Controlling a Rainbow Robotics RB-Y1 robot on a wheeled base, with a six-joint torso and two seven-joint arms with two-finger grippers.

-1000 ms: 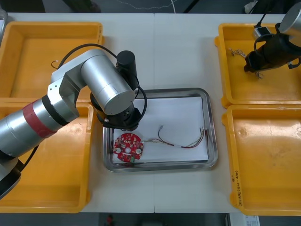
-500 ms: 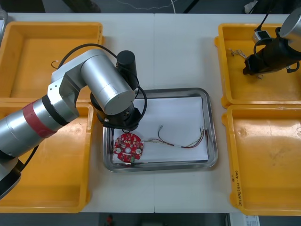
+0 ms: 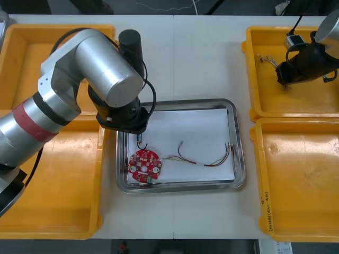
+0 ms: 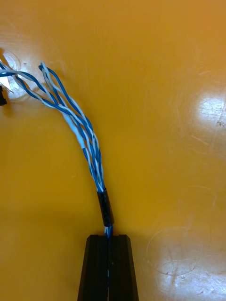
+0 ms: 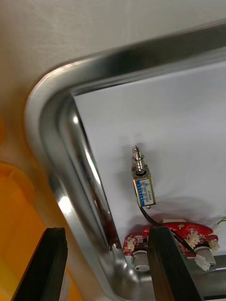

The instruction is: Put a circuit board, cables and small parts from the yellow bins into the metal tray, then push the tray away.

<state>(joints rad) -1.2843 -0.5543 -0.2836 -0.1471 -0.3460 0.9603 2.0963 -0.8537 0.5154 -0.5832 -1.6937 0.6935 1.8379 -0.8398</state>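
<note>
Inside the metal tray (image 3: pixel 239 159), on its white lining, the round red circuit board (image 3: pixel 144 165) lies in the corner at the robot's left, on the near side. A small metal part (image 5: pixel 142 181) rests on the lining just beyond the board, close to the tray's left rim. A red and yellow cable (image 3: pixel 206 160) stretches from the board toward the tray's right rim. The left fingers (image 5: pixel 165 263) hover over the tray's left rim, spread wide and empty. Well to the tray's right on the counter (image 3: pixel 206 58), down inside the far yellow bin (image 3: pixel 312 103), the right fingers (image 4: pixel 108 268) pinch a twisted blue and white cable (image 4: pixel 87 141).
</note>
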